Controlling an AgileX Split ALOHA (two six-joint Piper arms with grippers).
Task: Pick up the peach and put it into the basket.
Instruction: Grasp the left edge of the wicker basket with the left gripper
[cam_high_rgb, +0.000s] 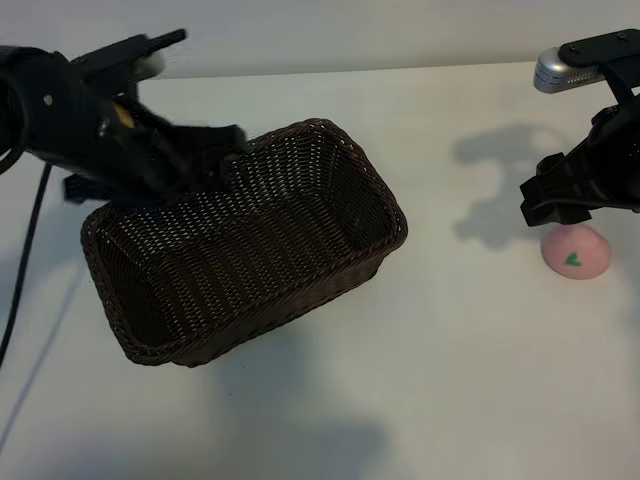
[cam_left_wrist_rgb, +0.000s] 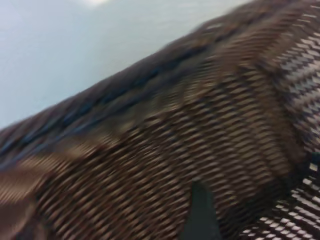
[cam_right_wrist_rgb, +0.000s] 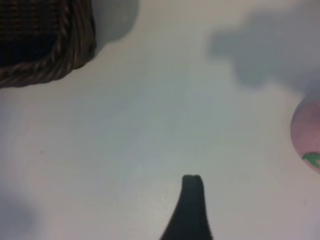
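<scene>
White table (cam_high_rgb: 450, 380): one basket (cam_high_rgb: 250, 250), one peach (cam_high_rgb: 577, 251), two hands.

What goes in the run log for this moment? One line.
peach: on table, not in basket | right gripper: jaws open, above peach, holding nothing | left gripper: at basket's far rim

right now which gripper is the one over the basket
The left gripper, at the basket's far rim; the right gripper hangs open beside the peach, on the table.
</scene>
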